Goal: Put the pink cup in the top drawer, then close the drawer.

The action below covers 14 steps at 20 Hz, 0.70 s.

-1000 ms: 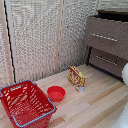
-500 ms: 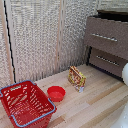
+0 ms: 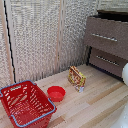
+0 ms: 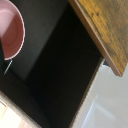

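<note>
The pink recepticle [image 4: 10,30] shows only in the wrist view, cut off by the frame edge, seen from above against the dark inside of an open drawer. A brown wooden edge [image 4: 100,35] of the storage unit runs along that opening. In the exterior view the storage unit [image 3: 107,42] stands at the right, dark brown with silver bar handles, its top looking open and dark. Only a white piece of the arm [image 3: 125,74] shows at the exterior view's right edge. The pinch receptors' fingers are not clearly visible in either view, but they are open.
On the pale wooden floor lie a red wire-rimmed basket [image 3: 25,104], a low red bowl [image 3: 56,93] and a yellow-orange packet [image 3: 76,76]. Woven-slat panels [image 3: 40,35] form the back wall. A pale surface [image 4: 112,100] lies beside the drawer in the wrist view.
</note>
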Tool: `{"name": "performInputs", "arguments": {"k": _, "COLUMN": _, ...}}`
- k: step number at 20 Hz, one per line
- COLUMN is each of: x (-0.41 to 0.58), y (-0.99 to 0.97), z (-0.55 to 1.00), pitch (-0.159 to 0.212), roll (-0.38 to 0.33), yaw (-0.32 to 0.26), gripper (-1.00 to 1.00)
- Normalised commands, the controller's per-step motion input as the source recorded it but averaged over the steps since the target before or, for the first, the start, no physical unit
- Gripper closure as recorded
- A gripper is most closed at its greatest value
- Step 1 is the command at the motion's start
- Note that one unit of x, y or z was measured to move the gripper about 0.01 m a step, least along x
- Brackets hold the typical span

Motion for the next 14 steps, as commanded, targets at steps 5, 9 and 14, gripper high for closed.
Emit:
{"name": "performInputs", "arguments": {"k": 5, "x": 0.000, "y": 0.30, "z": -0.34, "pitch": 0.156, "roll": -0.335, "yaw": 0.111, "gripper": -1.00}}
{"name": "performInputs", "arguments": {"k": 9, "x": 0.000, "y": 0.28, "z": -0.31, "pitch": 0.165, "roll": -0.335, "yaw": 0.113, "gripper": -1.00}}
{"name": "performInputs", "arguments": {"k": 14, "x": 0.000, "y": 0.28, "z": -0.32, "pitch": 0.160, "roll": -0.340, "yaw": 0.112, "gripper": -1.00}}
